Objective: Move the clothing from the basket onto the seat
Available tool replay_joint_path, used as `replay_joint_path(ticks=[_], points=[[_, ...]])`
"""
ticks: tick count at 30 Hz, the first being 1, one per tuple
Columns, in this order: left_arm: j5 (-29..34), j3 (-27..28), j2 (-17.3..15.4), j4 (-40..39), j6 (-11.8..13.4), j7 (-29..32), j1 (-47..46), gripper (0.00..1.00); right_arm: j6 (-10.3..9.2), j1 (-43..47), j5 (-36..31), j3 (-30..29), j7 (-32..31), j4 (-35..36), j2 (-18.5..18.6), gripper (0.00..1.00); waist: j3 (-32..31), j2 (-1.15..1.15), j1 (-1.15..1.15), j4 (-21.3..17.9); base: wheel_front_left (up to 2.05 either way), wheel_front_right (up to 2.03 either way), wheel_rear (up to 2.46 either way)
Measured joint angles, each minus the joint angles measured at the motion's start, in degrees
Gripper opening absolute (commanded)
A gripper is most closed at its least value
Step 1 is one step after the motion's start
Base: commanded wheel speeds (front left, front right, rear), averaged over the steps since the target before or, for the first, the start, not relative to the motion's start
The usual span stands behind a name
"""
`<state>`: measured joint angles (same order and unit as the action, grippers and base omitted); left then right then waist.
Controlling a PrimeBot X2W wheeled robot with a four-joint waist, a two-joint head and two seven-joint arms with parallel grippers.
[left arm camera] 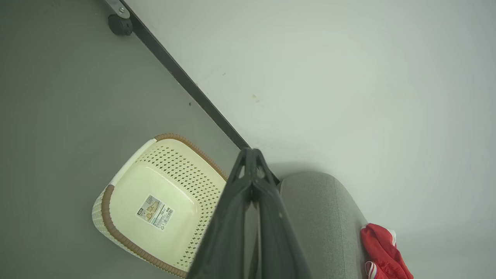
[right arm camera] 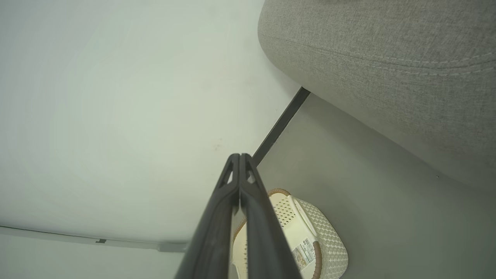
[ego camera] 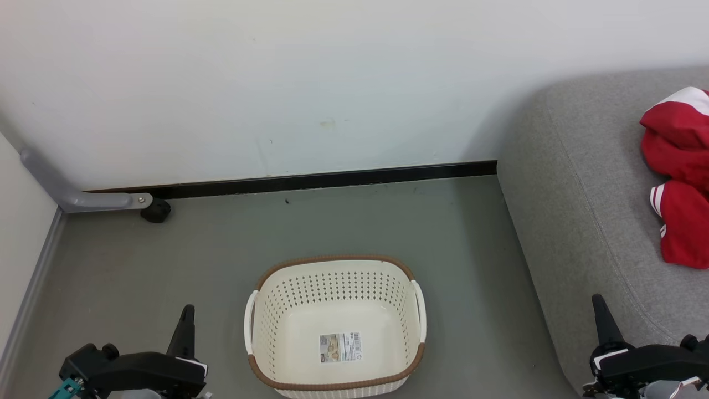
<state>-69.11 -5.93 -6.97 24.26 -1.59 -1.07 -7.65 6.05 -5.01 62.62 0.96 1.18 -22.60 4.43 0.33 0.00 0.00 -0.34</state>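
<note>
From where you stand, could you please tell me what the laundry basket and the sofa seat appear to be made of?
The laundry basket: likely moulded plastic, smooth cream walls with punched holes, brown woven-look rim. The sofa seat: seemingly woven grey upholstery fabric, matte, visible weave and stitched seam.

- You are looking into the corner of a plain indoor room, furnished like a living space; whether it is a real home, you cannot tell.
- At the right of the head view, a grey fabric seat [ego camera: 587, 183] with stitched seams stands by a bare white wall [ego camera: 277, 83].
- Red and white clothing [ego camera: 681, 160] lies on it at the far right edge.
- At lower centre, a cream laundry basket [ego camera: 332, 285] stands on a smooth grey floor [ego camera: 221, 244].
- A black skirting strip [ego camera: 310, 180] runs along the wall's foot.
- At middle left, a grey metal bar [ego camera: 94, 200] ends beside a small black wheel [ego camera: 155, 211].
</note>
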Motion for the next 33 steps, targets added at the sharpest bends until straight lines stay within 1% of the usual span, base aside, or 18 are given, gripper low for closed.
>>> replay_joint_path(ticks=[4, 7, 16, 24, 27, 33], points=[[-2.7, 1.2, 0.4, -0.7, -0.5, 0.6, 0.0, 0.0, 0.0, 0.0, 3.0, -0.9, -0.7, 0.5, -0.2, 0.0, 0.0, 0.0, 0.0, 0.0, 0.0, 0.0, 0.0], [-3.4, 1.7, 0.7, -1.0, -0.9, 1.2, 0.1, 0.0, 0.01, 0.0, 4.3, -1.4, -1.2, 0.6, -0.3, 0.0, 0.0, 0.0, 0.0, 0.1, 0.0, 0.0, 0.0], [-9.4, 4.4, 1.9, -2.6, -2.0, 3.1, 1.0, 0.0, 0.08, 0.0, 11.6, -3.6, -3.2, 2.0, -0.8, 0.0, -0.1, 0.0, 0.0, 0.1, 0.0, 0.0, 0.0], [-13.8, 6.7, 2.8, -4.1, -3.1, 4.6, 1.1, 0.0, 0.36, 0.0, 17.8, -5.4, -4.7, 3.1, -1.2, 0.0, -0.1, 0.0, 0.0, 0.2, 0.0, 0.0, 0.0], [-15.0, 7.5, 3.1, -4.5, -4.0, 5.1, 1.2, 0.0, 0.52, 0.0, 19.9, -6.1, -5.2, 3.5, -1.3, 0.0, -0.2, 0.0, 0.0, 0.2, 0.0, 0.0, 0.0], [-18.3, 9.2, 3.8, -5.6, -4.6, 6.4, 1.2, 0.0, 0.52, 0.0, 24.4, -7.5, -6.5, 4.2, -1.6, 0.0, -0.2, 0.0, 0.0, 0.3, 0.0, 0.0, 0.0]])
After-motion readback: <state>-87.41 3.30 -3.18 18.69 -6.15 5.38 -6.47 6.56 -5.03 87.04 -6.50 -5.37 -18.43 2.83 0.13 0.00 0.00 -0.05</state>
